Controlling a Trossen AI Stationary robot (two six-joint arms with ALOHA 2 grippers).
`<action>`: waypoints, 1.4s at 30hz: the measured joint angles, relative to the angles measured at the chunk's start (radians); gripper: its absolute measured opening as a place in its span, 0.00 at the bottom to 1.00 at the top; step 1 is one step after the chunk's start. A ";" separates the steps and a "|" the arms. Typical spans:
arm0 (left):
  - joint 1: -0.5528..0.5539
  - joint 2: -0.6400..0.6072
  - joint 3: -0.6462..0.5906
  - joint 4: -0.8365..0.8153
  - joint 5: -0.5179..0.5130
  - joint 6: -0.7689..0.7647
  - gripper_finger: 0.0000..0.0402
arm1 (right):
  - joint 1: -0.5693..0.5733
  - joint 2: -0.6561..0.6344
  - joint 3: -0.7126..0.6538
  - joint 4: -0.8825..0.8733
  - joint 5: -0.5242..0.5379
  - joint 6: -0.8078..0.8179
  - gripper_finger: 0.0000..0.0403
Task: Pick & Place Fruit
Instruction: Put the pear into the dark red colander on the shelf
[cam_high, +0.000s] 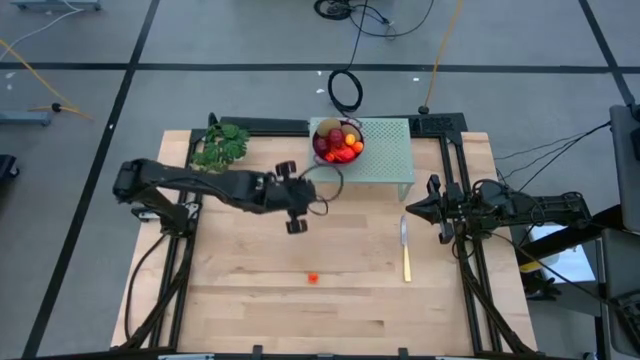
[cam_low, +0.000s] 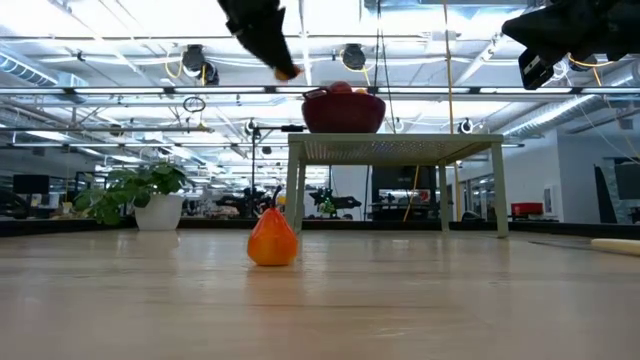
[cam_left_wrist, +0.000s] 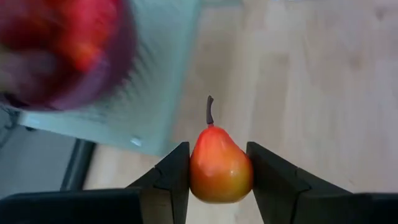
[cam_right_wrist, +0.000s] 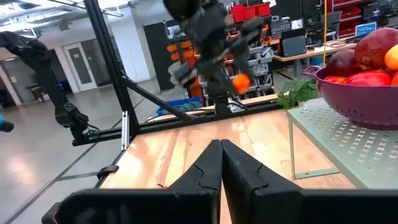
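My left gripper (cam_left_wrist: 217, 163) is shut on a small orange-red pear-shaped fruit (cam_left_wrist: 219, 167) and hangs above the table's middle (cam_high: 297, 215), just short of the green stand. The right wrist view shows that fruit (cam_right_wrist: 240, 81) off the table. A second small orange-red fruit (cam_high: 312, 278) stands on its base on the wood, close to the low camera (cam_low: 272, 240). A purple colander bowl (cam_high: 338, 142) on the green stand holds red and orange fruit. My right gripper (cam_right_wrist: 221, 155) is shut and empty at the table's right side (cam_high: 410, 207). My left gripper pinches the small pear-shaped fruit by its wide lower body (cam_left_wrist: 198, 177), one finger (cam_left_wrist: 174, 177) on each side. The fingers point downward from above. The fruit is lifted clear of the table, and its stem (cam_left_wrist: 210, 111) points away from the gripper.
The green perforated stand (cam_high: 385, 160) has thin legs at the table's far side. A yellow-handled knife (cam_high: 406, 252) lies near the right arm. A leafy green bunch (cam_high: 222, 145) sits at the far left. Black frame rails run along both table sides.
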 joint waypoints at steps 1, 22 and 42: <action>0.011 -0.013 0.000 0.019 -0.007 0.015 0.35 | 0.000 0.000 0.000 0.000 0.000 0.000 0.00; 0.187 -0.026 0.001 0.548 0.009 0.256 0.35 | 0.000 0.000 0.000 0.000 0.000 0.000 0.00; 0.208 0.218 0.152 0.487 -0.066 0.419 0.35 | 0.000 0.000 0.000 -0.012 0.000 0.000 0.00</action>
